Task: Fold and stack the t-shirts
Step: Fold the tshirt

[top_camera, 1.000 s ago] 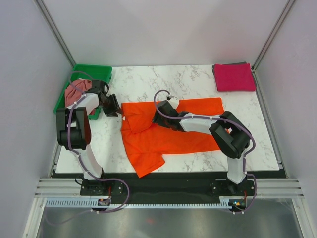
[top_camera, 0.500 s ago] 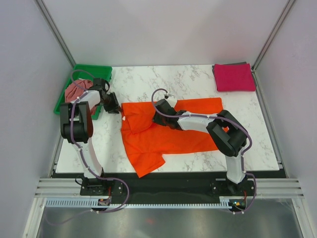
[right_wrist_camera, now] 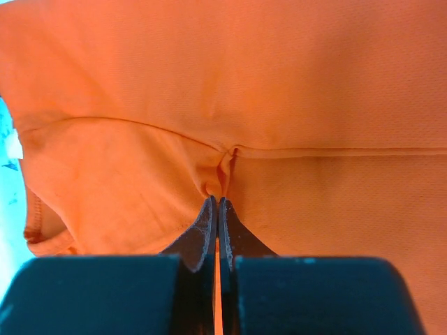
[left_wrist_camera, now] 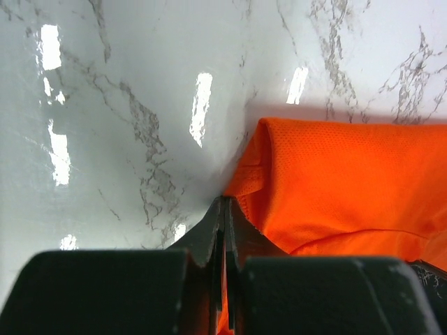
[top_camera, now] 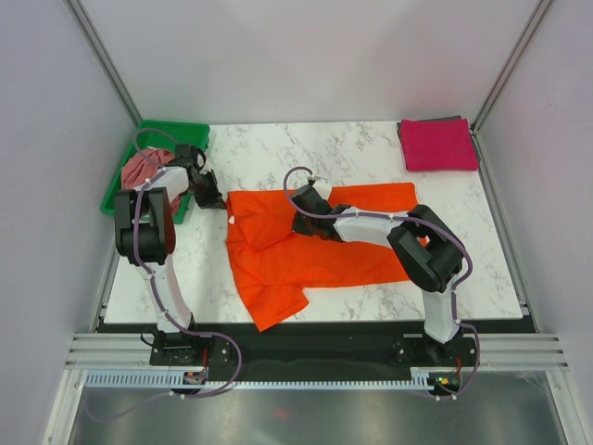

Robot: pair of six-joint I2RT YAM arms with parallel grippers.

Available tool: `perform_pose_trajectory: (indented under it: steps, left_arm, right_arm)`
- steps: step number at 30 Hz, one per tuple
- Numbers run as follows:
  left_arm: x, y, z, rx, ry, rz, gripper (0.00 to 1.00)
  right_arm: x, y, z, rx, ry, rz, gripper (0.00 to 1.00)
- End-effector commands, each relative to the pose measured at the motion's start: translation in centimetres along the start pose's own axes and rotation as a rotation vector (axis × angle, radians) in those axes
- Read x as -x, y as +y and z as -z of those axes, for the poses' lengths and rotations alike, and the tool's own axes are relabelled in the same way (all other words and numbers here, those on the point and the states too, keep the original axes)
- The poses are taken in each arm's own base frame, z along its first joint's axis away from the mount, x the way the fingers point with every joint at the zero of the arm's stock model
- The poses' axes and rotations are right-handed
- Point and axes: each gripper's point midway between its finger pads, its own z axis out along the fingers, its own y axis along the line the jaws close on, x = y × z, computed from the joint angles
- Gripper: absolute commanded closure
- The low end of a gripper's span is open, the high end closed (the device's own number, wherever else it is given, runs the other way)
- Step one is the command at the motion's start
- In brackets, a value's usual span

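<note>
Jaws on both arms, parted a second ago, now closed. Left gripper (left_wrist_camera: pixel 223 204): pinches the left edge of the orange t-shirt (top_camera: pixel 306 250). Right gripper (right_wrist_camera: pixel 218 201): pinches its seam. Shirt spread on marble table (top_camera: pixel 278 148). Magenta t-shirt (top_camera: pixel 437 144): folded, far right corner. Dusty rose t-shirt (top_camera: pixel 144 169): in green tray (top_camera: pixel 174 135).

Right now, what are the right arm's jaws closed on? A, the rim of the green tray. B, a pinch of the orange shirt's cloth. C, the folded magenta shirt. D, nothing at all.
B: the right wrist view shows the jaws shut on a small pucker of the orange t-shirt, while the folded magenta t-shirt lies well apart at the back right.
</note>
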Motion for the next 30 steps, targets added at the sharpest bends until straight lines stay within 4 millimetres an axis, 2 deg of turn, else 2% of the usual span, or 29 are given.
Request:
perform_pose_trajectory:
  steps: [1,10,15,20,25,26,28,29,30]
  left_arm:
    - [1.5,0.1,-0.2,0.007,-0.037,-0.026,0.98]
    - [1.8,0.6,-0.1,0.032,-0.051,-0.026,0.98]
    - [2.3,0.7,0.1,0.034,-0.062,-0.025,0.98]
    - [2.6,0.8,0.3,0.036,-0.07,-0.024,0.98]
    - [2.8,0.4,0.7,0.027,-0.079,-0.026,0.98]
    - [3.0,0.2,1.1,0.022,-0.085,-0.029,0.97]
    - [3.4,-0.2,2.0,0.017,-0.102,-0.034,0.89]
    - [3.9,-0.7,2.9,0.009,-0.121,-0.04,0.79]
    - [4.0,-0.9,3.4,0.006,-0.129,-0.039,0.73]
  right_arm:
    - [1.5,0.6,1.0,0.02,-0.02,0.029,1.0]
    - [2.9,1.7,1.3,0.068,-0.02,0.066,1.0]
    - [2.8,2.4,2.0,0.107,0.001,0.081,0.99]
    - [2.2,1.8,1.9,0.099,0.018,0.092,0.98]
    - [1.7,0.7,2.1,0.081,0.022,0.125,0.86]
    - [1.9,0.6,2.2,0.081,0.021,0.125,0.77]
    - [2.4,1.0,2.8,0.102,0.014,0.131,0.67]
    - [2.7,1.7,3.2,0.13,0.011,0.138,0.62]
    - [2.7,2.0,3.3,0.143,0.016,0.137,0.59]
